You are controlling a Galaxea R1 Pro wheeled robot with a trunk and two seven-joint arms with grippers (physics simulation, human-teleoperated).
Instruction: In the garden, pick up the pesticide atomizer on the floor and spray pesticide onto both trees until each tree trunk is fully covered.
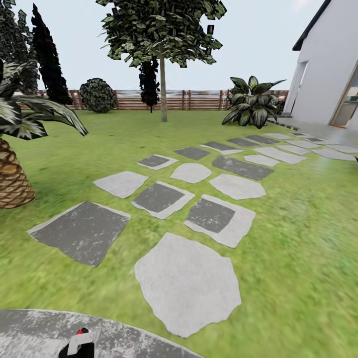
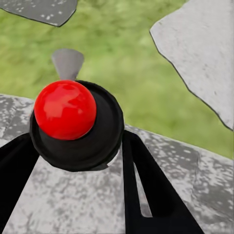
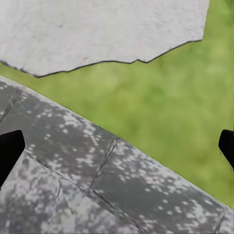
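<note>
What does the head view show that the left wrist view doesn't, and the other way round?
Head view alone: the tree with its pale trunk, the wooden fence, the white house, a palm and the stone path across the lawn.

Left wrist view alone: a close look at the left end effector, its dark fingers flanking the atomizer and its red knob.

Both: grass, grey stones, the atomizer.

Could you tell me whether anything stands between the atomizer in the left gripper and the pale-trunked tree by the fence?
Nothing visible does. The atomizer sits in the left gripper, and open lawn with flat stepping stones runs to the tree trunk.
</note>
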